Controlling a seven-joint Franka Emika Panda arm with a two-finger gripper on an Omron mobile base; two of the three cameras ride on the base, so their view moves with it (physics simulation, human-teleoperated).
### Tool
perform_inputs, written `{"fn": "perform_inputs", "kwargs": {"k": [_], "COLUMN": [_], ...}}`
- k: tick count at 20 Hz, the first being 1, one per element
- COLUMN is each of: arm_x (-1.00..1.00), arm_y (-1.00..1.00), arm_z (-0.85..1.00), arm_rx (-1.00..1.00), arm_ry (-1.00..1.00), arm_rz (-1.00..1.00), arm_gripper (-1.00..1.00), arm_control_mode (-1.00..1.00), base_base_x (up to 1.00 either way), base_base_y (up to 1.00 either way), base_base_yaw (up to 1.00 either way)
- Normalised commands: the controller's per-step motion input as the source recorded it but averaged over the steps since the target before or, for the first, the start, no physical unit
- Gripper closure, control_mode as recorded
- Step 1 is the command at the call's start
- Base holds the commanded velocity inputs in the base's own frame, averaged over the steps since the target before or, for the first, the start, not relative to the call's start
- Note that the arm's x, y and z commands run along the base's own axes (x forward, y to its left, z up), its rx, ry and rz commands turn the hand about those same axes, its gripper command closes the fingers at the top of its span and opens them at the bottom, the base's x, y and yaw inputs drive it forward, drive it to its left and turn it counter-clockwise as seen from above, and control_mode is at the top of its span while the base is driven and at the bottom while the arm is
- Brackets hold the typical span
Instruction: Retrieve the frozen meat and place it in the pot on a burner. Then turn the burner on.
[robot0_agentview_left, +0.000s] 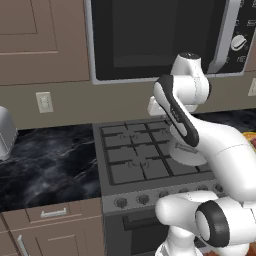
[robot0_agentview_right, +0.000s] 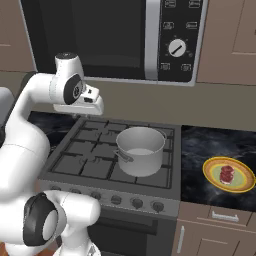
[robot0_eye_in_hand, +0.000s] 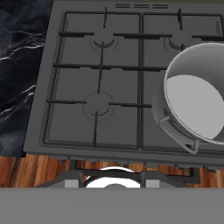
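The frozen meat (robot0_agentview_right: 227, 174) is a small red lump on a yellow shallow dish (robot0_agentview_right: 215, 181), which rests on the black counter right of the stove. The grey metal pot (robot0_agentview_right: 140, 150) stands upright and empty on the front right burner; in the hand view the pot (robot0_eye_in_hand: 192, 103) is at the right edge. A bare burner (robot0_eye_in_hand: 98, 103) sits under the black grate at front left. My gripper (robot0_agentview_right: 85, 111) hangs high near the stove's front edge, left of the pot and far from the meat. Its fingers are visible, and nothing shows in it.
A row of knobs (robot0_agentview_right: 116, 200) runs along the stove's front panel. A microwave (robot0_agentview_right: 125, 35) hangs low over the stove. A silver toaster (robot0_agentview_left: 5, 132) stands on the left counter. Black marble counter (robot0_agentview_left: 50, 160) flanks the stove on both sides.
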Motion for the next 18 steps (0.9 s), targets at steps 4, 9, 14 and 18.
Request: {"fn": "perform_inputs", "kwargs": {"k": [4,9,14,18], "arm_x": [-0.02,-0.12,-0.24,-0.31], "arm_y": [-0.01,-0.04,-0.28,-0.49], "arm_z": [-0.11,-0.17,-0.01,0.00], "arm_rx": [0.00,-0.01,0.00,0.00], "arm_ry": [0.00,0.00,0.00,-0.01], "arm_rz": [0.00,-0.01,-0.05,-0.03], "arm_gripper": [-1.00,-1.00,-1.00,-1.00], "arm_control_mode": [-1.00,-1.00,-1.00,-1.00], "base_base_x": [0.00,0.00,0.00,0.00], "base_base_y": [0.00,0.00,0.00,0.00], "base_base_yaw": [0.00,0.00,0.00,0.00]}}
